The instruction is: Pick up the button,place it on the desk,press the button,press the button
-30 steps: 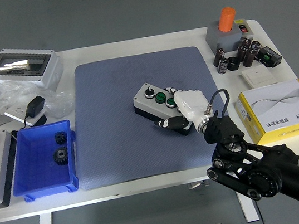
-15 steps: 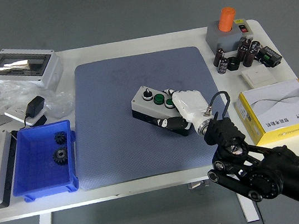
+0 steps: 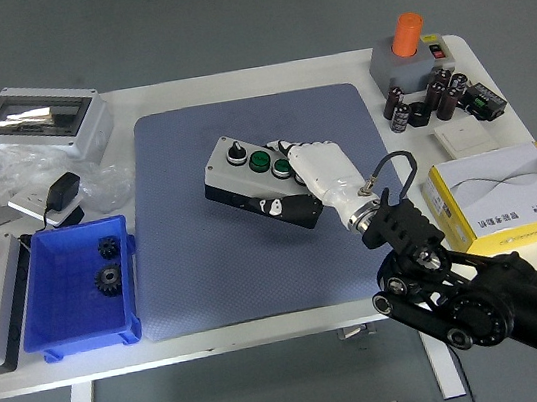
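Holding the button box (image 3: 254, 183) with the right hand (image 3: 320, 175) — white fingers (image 3: 286, 148) wrapped over its right end, thumb on the black side wall. Looks tilted and lifted a little above the blue mat (image 3: 197, 262) in the middle of the desk (image 3: 260, 79), though contact with the mat cannot be excluded from this view. On its grey top, a black knob and two green buttons visible; anything further to the right hidden under the fingers.

Judging the progress: pick-up step in hand or just done, box carried over the mat. Left to do — setting it flat on the desk, releasing, then pressing a button twice. No press started yet, as far as can be seen.

Left hand not in view. Blue bin (image 3: 80, 290) with gears well apart at the left, not concerned.
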{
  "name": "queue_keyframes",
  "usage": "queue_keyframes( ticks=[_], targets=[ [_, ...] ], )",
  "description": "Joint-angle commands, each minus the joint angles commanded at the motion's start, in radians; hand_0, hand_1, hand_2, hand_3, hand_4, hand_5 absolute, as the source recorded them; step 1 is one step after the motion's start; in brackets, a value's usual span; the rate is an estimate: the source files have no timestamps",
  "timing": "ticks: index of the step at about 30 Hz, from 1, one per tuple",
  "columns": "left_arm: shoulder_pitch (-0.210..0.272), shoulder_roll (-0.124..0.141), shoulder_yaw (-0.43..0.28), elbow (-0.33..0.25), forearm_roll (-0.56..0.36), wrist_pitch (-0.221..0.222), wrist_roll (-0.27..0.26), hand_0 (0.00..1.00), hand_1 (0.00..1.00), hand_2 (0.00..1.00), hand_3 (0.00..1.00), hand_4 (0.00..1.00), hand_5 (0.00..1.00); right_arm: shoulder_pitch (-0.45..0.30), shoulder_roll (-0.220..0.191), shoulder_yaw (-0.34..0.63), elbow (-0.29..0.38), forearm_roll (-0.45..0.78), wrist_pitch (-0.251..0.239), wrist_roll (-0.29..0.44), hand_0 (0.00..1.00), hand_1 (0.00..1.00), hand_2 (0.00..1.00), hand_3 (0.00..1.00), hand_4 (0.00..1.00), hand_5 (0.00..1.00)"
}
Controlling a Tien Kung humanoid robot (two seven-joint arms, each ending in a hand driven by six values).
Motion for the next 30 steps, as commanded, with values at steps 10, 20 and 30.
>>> queue_keyframes(
  ticks=[10,20,30],
  targets=[
    [0.001,-0.002,-0.003,0.0,0.003,0.0,0.004,0.7,0.703,0.609,0.652,0.713,0.258,0.07,-0.075,-0.116,-0.023,-0.04,-0.005,0.187,0.151,0.34,0.247,0.446,0.362,0.002],
    [-0.001,-0.005,-0.002,0.0,0.005,0.0,0.004,0.7,0.704,0.609,0.655,0.717,0.262,0.071,-0.068,-0.184,-0.112,-0.023,-0.046,0.23,0.195,0.377,0.254,0.472,0.303,0.002],
    [-0.002,-0.006,-0.003,0.0,0.008,-0.001,0.004,0.7,0.704,0.61,0.655,0.717,0.265,0.068,-0.065,-0.143,-0.12,-0.023,-0.023,0.252,0.202,0.387,0.255,0.482,0.304,0.002]
  ],
)
